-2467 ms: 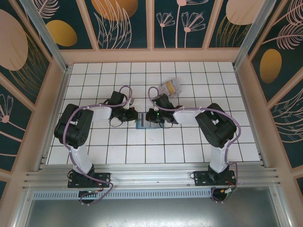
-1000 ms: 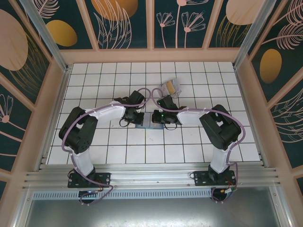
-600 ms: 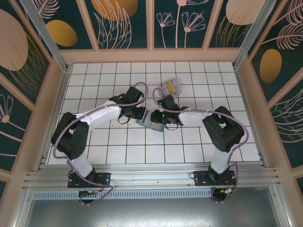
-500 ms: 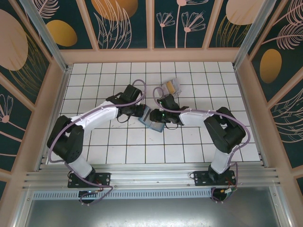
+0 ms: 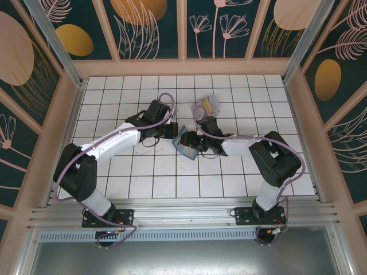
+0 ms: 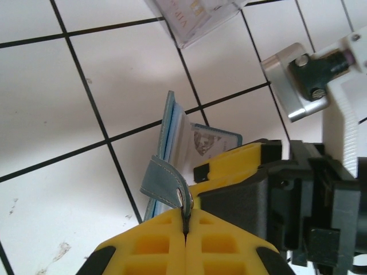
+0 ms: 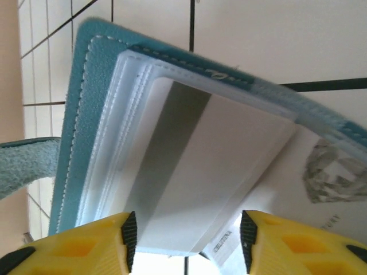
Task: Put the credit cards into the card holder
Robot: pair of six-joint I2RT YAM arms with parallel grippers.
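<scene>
Right wrist: your right gripper (image 7: 188, 239) has just opened, releasing the card (image 7: 321, 172) half inside the holder (image 7: 74, 114) mid-table. The left gripper (image 6: 186, 220) stays pinched on its flap (image 6: 163, 186). Spare cards (image 5: 207, 105) wait farther back.

A worktop (image 5: 114, 91) of white squares ruled with black lines is seen, boxed in by a pale wooden frame (image 5: 183, 67). Dark teal panels (image 5: 149, 28) painted with leaves, flowers and orange ovals are set in the walls. Aluminium rails (image 5: 183, 213) are laid along the near edge. Faint scuff marks (image 6: 60, 250) are seen on one square.
</scene>
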